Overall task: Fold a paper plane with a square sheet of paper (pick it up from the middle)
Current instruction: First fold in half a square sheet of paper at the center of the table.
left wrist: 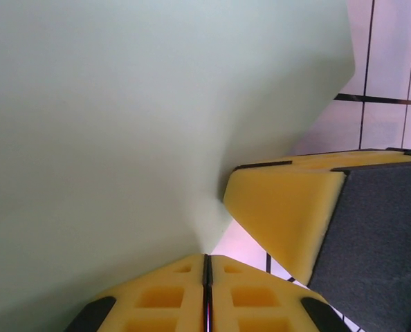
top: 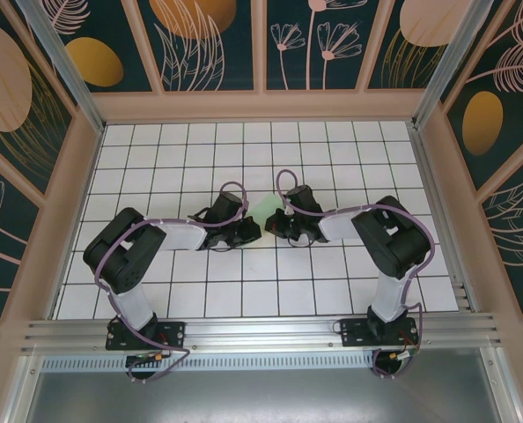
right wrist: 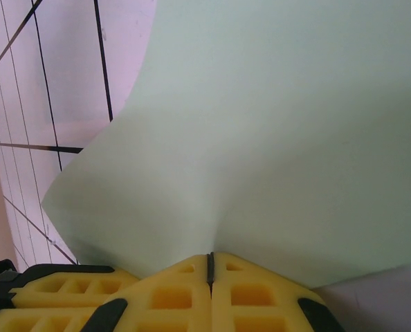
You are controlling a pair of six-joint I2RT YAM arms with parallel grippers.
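Inward, only right pincer tight on sheet (right wrist: 295,138)

Matt, smooth square sheet of paper (left wrist: 122,124); matt yellow foam right claw pads (right wrist: 247,277); smooth tiled table (top: 270,291).

Square sheet of paper (top: 266,208) at mid table (top: 332,141), gripped by right hand (top: 279,226) on its right, left hand at its left not yet gripping; hands just beside each other.
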